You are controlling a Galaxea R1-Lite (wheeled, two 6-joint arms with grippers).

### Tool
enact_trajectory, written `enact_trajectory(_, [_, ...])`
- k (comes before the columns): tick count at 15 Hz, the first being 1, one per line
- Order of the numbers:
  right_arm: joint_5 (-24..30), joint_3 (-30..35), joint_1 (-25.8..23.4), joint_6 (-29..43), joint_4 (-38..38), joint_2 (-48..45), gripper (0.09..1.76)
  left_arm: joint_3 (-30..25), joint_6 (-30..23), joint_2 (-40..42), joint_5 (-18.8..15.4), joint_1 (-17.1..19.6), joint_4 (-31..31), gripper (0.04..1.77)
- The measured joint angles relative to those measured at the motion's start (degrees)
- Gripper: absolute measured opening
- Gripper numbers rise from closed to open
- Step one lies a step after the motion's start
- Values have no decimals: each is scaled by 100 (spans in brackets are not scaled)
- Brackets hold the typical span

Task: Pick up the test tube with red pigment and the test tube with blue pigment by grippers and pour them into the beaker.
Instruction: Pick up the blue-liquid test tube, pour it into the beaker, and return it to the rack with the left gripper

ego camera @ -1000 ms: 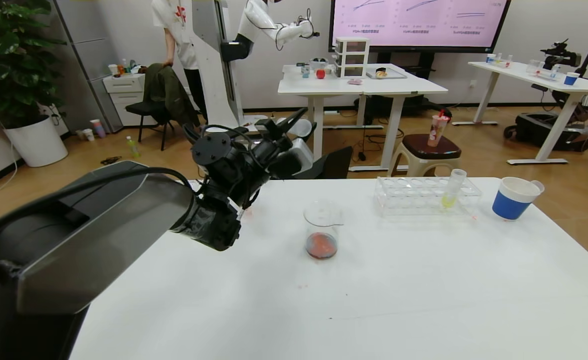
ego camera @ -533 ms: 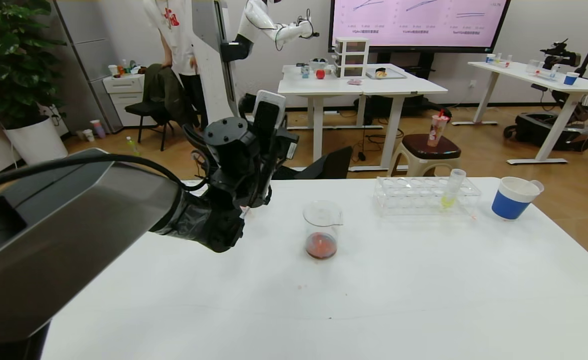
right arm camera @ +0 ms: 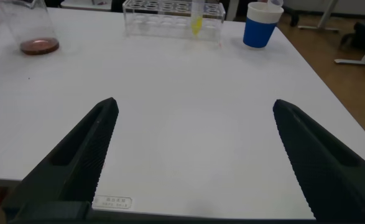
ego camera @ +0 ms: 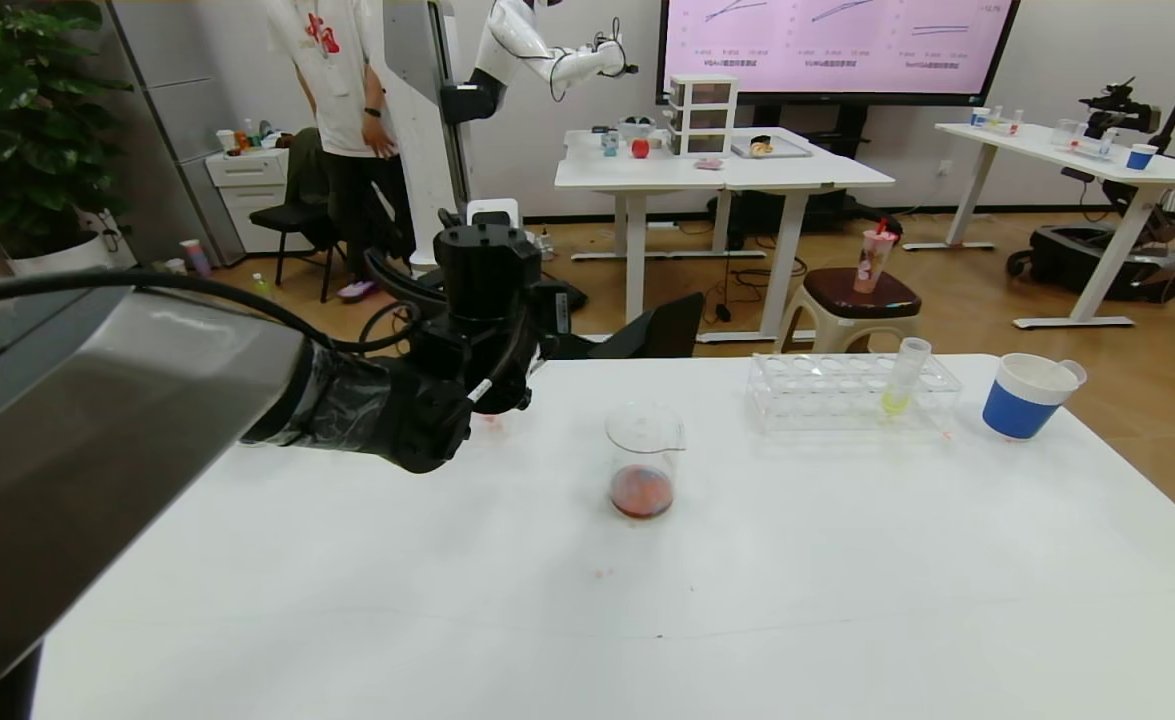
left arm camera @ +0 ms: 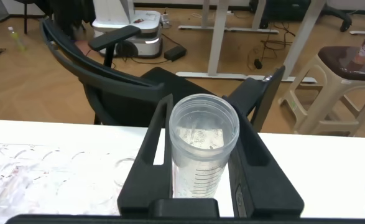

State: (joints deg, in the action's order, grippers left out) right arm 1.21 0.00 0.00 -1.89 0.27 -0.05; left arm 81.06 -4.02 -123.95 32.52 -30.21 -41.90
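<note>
White table [ego camera: 797, 600] fills the lower half of the head view. Left arm [ego camera: 147, 420] reaches across its near-left side, wrist raised over the far-left edge. Left gripper [left arm camera: 202, 155] is clamped on a clear empty tube [left arm camera: 204, 146]; in the left wrist view both fingers [left arm camera: 154, 158] press its sides, open mouth toward the camera, no liquid visible inside. Can't tell whether this is the red or the blue one. Below it on the table lies a clear rack or tray [left arm camera: 39, 171], only partly in view.

Right gripper [right arm camera: 191, 155] hovers low over the near-right table, fingers spread wide, nothing between them; not visible in the head view.

Clear tube rack [ego camera: 852, 392] sits at the far edge, holding one tube with yellow-green liquid [ego camera: 902, 378], leaning slightly. Blue-and-white paper cup [ego camera: 1027, 396] stands just right of the rack.

Beaker [ego camera: 643, 460] stands upright mid-table, between left gripper and rack, apart from both. Shallow layer of red-brown liquid at its bottom. No blue liquid anywhere in view.
</note>
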Motion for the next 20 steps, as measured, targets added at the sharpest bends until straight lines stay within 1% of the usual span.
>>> enact_trajectory(4, [-2, 0, 0, -1, -2, 0, 174, -283, 67, 212, -52, 172, -27, 51])
enact_trajectory(6, [-2, 0, 0, -1, 0, 0, 174, -383, 72, 395, -63, 485, -29, 51])
enact_trajectory(7, [0, 0, 0, -1, -2, 0, 174, -484, 65, 507, -122, 692, -33, 51])
enact_trajectory(8, [0, 0, 0, 0, 0, 0, 174, -633, 63, 623, -260, 937, -33, 51])
enact_trajectory(10, [-2, 0, 0, -1, -2, 0, 174, -980, 52, 861, -706, 1543, -88, 51])
enact_trajectory(13, [-2, 0, 0, -1, 0, 0, 174, -1384, 44, 1048, -1307, 2539, -479, 51])
enact_trajectory(16, [-2, 0, 0, -1, -2, 0, 174, -1585, 45, 1047, -1864, 3368, -641, 51])
enact_trajectory(18, [0, 0, 0, -1, 0, 0, 174, -1562, 45, 929, -2039, 3729, -656, 51])
enact_trajectory(20, [-2, 0, 0, -1, 0, 0, 174, -1360, 45, 700, -2054, 3918, -666, 51])
